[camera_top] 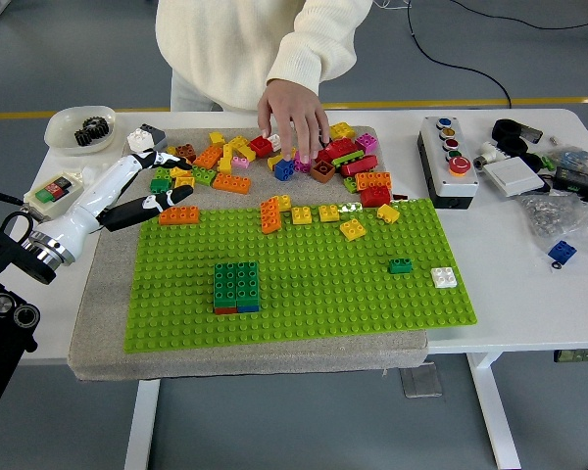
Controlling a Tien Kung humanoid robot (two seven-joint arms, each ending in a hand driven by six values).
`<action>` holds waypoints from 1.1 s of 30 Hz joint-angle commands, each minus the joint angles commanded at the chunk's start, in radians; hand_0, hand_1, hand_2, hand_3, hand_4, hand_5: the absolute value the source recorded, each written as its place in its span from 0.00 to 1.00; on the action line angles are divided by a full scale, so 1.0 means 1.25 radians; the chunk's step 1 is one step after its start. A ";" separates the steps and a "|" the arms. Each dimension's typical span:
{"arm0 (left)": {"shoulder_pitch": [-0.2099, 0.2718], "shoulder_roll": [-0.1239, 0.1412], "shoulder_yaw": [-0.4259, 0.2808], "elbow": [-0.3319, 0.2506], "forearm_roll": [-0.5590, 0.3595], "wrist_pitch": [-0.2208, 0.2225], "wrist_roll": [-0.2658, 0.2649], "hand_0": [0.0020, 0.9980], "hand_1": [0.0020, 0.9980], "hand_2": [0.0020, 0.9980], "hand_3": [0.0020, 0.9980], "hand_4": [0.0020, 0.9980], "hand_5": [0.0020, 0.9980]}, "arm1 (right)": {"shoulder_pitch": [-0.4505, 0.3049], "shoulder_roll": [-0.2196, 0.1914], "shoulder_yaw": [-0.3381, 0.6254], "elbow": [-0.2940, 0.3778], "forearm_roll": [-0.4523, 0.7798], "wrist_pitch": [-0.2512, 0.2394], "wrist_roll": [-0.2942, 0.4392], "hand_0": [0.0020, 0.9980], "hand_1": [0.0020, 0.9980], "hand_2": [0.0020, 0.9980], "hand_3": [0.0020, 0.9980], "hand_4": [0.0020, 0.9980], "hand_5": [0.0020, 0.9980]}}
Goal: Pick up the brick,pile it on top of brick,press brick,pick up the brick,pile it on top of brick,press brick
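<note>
Left robot hand (155, 183): fingers spread, empty | orange brick (179, 214): just right of thumb

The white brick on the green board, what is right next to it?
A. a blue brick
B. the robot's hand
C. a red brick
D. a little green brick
D: the white brick sits near the board's right edge, with a little green brick just left of it.

Left hand (127, 191): white shell, black fingers (162, 204), silver wrist ring, black arm with cable; person (245, 49): cream knit sweater
</note>
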 joint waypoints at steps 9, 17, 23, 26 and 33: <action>-0.001 -0.003 -0.009 -0.003 -0.047 0.018 0.012 0.95 0.77 0.79 0.77 1.00 0.94 | 0.003 -0.002 0.002 0.000 0.000 -0.002 -0.007 0.75 0.65 0.72 0.67 0.89 0.43; 0.008 -0.009 -0.032 -0.020 -0.076 0.025 0.023 0.91 0.75 0.77 0.77 1.00 0.90 | 0.004 -0.002 0.008 0.000 0.000 -0.005 -0.011 0.75 0.65 0.72 0.67 0.89 0.43; 0.016 -0.012 -0.040 -0.038 -0.087 0.020 0.036 0.89 0.74 0.76 0.77 1.00 0.86 | 0.007 -0.002 0.010 0.000 0.000 -0.009 -0.013 0.75 0.64 0.72 0.66 0.88 0.43; 0.017 -0.013 -0.042 -0.043 -0.091 0.018 0.040 0.88 0.73 0.75 0.77 1.00 0.84 | 0.008 -0.002 0.010 0.000 0.000 -0.012 -0.013 0.75 0.65 0.72 0.66 0.88 0.43; 0.023 -0.013 -0.049 -0.052 -0.103 0.014 0.048 0.88 0.73 0.75 0.77 1.00 0.79 | 0.010 -0.001 0.008 0.000 0.000 -0.018 -0.015 0.74 0.64 0.72 0.65 0.87 0.43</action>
